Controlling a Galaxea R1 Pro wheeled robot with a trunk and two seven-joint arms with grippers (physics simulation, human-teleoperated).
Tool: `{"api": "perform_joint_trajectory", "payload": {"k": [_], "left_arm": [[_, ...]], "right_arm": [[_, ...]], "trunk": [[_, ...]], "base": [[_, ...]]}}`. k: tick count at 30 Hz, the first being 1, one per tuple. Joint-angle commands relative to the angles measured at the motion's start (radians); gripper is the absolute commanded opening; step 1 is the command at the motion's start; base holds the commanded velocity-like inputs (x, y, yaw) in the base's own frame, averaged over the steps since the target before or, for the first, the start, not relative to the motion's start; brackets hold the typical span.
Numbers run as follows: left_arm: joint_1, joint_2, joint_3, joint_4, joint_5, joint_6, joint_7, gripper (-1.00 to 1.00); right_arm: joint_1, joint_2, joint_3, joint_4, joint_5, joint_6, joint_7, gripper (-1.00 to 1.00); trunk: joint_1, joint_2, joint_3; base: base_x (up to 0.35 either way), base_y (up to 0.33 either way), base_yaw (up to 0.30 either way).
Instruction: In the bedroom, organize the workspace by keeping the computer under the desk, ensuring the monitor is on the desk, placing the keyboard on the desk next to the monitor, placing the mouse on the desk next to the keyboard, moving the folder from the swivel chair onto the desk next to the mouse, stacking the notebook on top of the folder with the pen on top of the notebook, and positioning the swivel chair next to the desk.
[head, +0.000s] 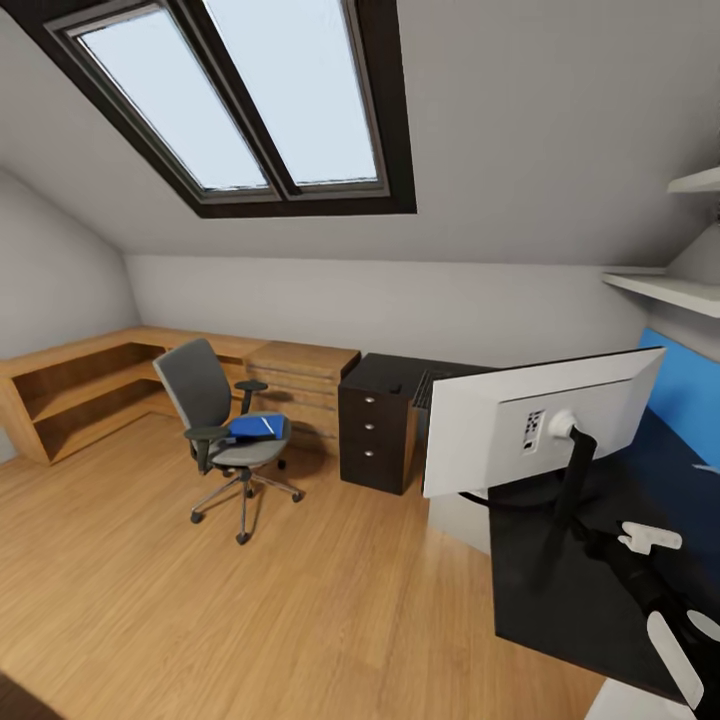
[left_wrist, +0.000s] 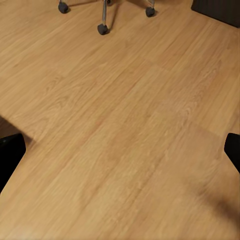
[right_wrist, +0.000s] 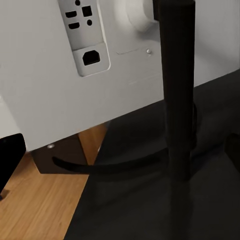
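In right wrist view, monitor (right_wrist: 55, 75) ports, also visible from head

Grey swivel chair (head: 215, 420); blue folder (head: 255, 427); black desk (head: 590, 580).

Head camera overlooks the room; right wrist faces the monitor (right_wrist: 50, 75) closely.
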Motion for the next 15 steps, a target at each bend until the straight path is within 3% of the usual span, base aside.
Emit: {"api": "perform_joint_trajectory", "payload": {"k": [1,15], "left_arm": [[-0.001,0.000,0.002,0.000,0.000,-0.003,0.001,1.00],[-0.001,0.000,0.002,0.000,0.000,-0.003,0.001,1.00]], "right_arm": [[-0.001,0.000,-0.001,0.003,-0.010,-0.001,0.008,1.00],[-0.001,0.000,-0.001,0.009,-0.010,-0.001,0.012,1.00]], "trunk": [[0.000,-0.001,0.000],[0.000,-0.001,0.009]], "base": [[0.000,0.000,0.000],[0.000,0.000,-0.002]]}}
